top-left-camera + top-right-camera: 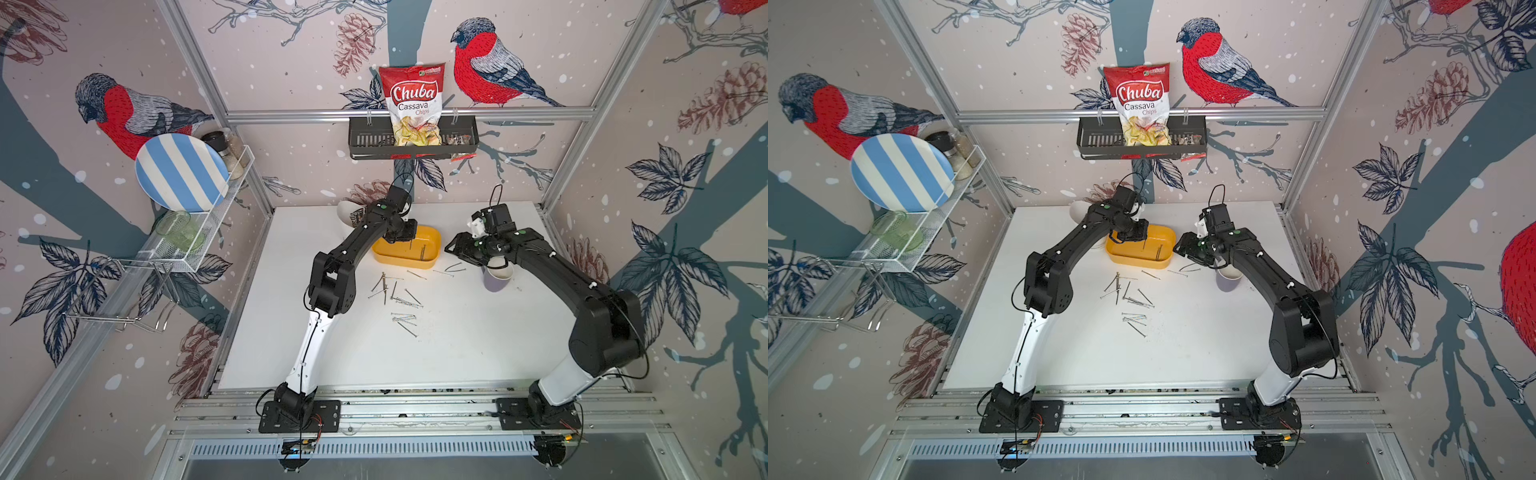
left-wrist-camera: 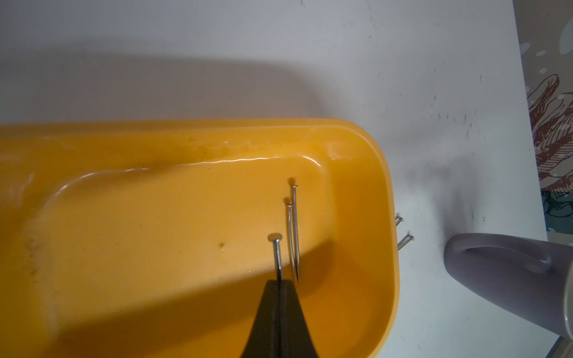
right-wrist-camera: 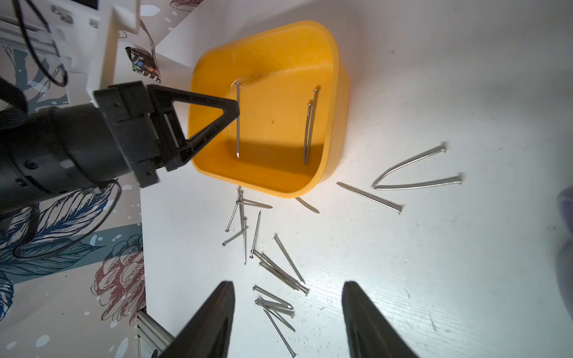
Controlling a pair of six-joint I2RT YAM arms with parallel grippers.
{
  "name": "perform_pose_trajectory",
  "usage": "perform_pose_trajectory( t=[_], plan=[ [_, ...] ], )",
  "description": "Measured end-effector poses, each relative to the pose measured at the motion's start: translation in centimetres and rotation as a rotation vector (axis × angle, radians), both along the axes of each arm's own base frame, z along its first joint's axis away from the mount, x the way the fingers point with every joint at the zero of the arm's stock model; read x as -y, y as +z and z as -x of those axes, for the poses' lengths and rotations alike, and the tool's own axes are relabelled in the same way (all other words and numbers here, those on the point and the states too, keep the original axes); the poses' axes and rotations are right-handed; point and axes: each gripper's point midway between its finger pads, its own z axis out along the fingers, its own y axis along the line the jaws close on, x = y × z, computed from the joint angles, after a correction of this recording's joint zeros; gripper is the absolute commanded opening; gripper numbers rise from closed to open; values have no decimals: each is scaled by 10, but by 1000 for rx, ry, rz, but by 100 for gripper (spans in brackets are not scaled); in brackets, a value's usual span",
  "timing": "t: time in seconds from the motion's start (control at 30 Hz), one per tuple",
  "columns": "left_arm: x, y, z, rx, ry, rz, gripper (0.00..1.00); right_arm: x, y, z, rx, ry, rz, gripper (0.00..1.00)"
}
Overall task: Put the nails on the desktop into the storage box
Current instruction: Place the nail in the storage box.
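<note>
Pinching nail (image 2: pixel 277 254), L gripper (image 2: pixel 280 281) over storage box (image 2: pixel 385 192).

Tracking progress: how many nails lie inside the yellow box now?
2 nails, side by side on the box floor, near the mug end. A third nail hangs above, pinched in the left gripper. None appears hidden.

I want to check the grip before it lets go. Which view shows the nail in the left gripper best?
The right wrist view: the held nail shows whole, head to tip, pinched by the shut left gripper over the storage box. The left wrist view shows only its head end; the top views barely resolve it.
</note>
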Motion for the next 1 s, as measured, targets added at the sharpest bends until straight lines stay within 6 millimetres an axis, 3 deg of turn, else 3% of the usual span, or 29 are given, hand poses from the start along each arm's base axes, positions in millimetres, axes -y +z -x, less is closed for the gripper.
perform_pose_trajectory(
  t=[0.6,0.8,1.0],
  plan=[
    [8,-63,0,-71,-5,19,0,-9,5,-2,7,39,16,60],
    [13,-65,0,-73,-3,41,31,-13,7,0,18,61,26,60],
    [19,-58,3,-65,-10,51,45,-13,4,3,11,64,48,60]
  ],
)
